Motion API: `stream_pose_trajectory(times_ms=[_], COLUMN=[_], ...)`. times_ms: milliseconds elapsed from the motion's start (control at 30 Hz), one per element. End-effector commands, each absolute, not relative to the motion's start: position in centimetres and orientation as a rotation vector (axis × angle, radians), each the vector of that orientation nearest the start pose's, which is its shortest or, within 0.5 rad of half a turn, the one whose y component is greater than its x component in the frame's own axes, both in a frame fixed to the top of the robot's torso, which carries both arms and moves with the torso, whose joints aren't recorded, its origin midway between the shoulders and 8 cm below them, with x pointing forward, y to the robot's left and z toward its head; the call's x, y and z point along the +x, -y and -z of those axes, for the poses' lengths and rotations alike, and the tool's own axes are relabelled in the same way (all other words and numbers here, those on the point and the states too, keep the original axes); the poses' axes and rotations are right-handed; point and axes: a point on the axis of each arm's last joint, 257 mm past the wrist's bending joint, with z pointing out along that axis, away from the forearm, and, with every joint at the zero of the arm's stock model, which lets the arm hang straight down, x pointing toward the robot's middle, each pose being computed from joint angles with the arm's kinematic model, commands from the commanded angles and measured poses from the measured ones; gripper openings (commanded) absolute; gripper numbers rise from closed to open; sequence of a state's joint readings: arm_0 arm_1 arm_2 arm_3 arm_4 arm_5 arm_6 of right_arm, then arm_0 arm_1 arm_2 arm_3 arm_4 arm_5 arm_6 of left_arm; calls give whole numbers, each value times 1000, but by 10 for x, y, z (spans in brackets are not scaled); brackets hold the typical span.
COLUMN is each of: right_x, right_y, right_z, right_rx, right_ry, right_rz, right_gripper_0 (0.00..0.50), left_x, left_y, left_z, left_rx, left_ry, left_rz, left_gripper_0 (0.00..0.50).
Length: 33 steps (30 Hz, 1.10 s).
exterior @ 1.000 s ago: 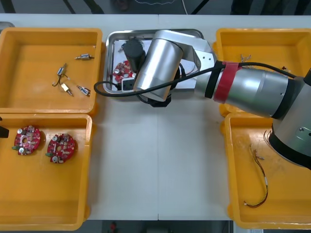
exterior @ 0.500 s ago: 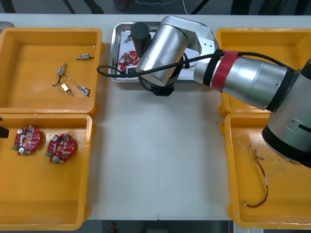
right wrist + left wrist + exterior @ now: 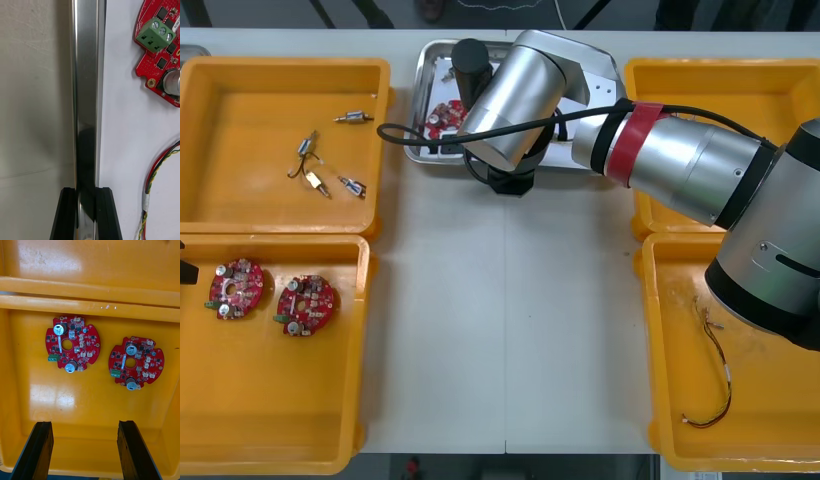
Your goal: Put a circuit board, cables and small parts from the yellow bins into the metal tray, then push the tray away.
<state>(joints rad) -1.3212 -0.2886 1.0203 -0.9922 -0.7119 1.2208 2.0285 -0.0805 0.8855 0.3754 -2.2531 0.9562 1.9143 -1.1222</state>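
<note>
While the right gripper pinches the rim of the metal tray, its black fingers are drawn in narrow to the thickness of that shiny edge. One finger is on the table side and the other over the tray's white inside. Just past the rim lie a round red circuit board with a green terminal block, and a red and yellow cable nearer the fingers. Seen from the front, the right arm reaches in from the right edge of the frame to the tray at upper centre. Over in the upper left bin are a few small metal parts. A second board and a third board sit side by side in the lower left bin. Above that bin hangs the left gripper, spread wide and holding nothing. A thin cable lies in the lower right bin
</note>
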Motion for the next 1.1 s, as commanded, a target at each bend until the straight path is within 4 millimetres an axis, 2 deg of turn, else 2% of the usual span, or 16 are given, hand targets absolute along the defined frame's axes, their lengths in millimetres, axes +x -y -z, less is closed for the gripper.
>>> stream_pose_trajectory(times_ms=[33, 767, 800, 900, 933, 967, 1000, 1100], right_x=[603, 606, 607, 607, 607, 607, 607, 606], right_y=[-26, -30, -29, -29, -29, -29, -28, -27], right_z=[156, 152, 152, 151, 151, 152, 151, 151], right_rx=[-1763, -1821, -1822, -1826, -1826, -1827, -1825, -1826], right_ry=[-1824, -1742, -1741, -1735, -1736, -1737, -1738, -1747], right_rz=[553, 591, 596, 599, 600, 598, 599, 600], right_gripper_0=[0, 0, 205, 375, 417, 417, 500, 500], left_x=[344, 344, 344, 344, 344, 344, 344, 344], left_y=[-408, -408, -408, -408, -408, -408, -408, -408], left_z=[136, 136, 136, 136, 136, 136, 136, 136], left_rx=[-129, -129, -129, -129, -129, -129, -129, -129], left_ry=[-2666, -2666, -2666, -2666, -2666, -2666, -2666, -2666], left_rz=[-121, -121, -121, -121, -121, -121, -121, -121], left_gripper_0=[500, 500, 500, 500, 500, 500, 500, 500])
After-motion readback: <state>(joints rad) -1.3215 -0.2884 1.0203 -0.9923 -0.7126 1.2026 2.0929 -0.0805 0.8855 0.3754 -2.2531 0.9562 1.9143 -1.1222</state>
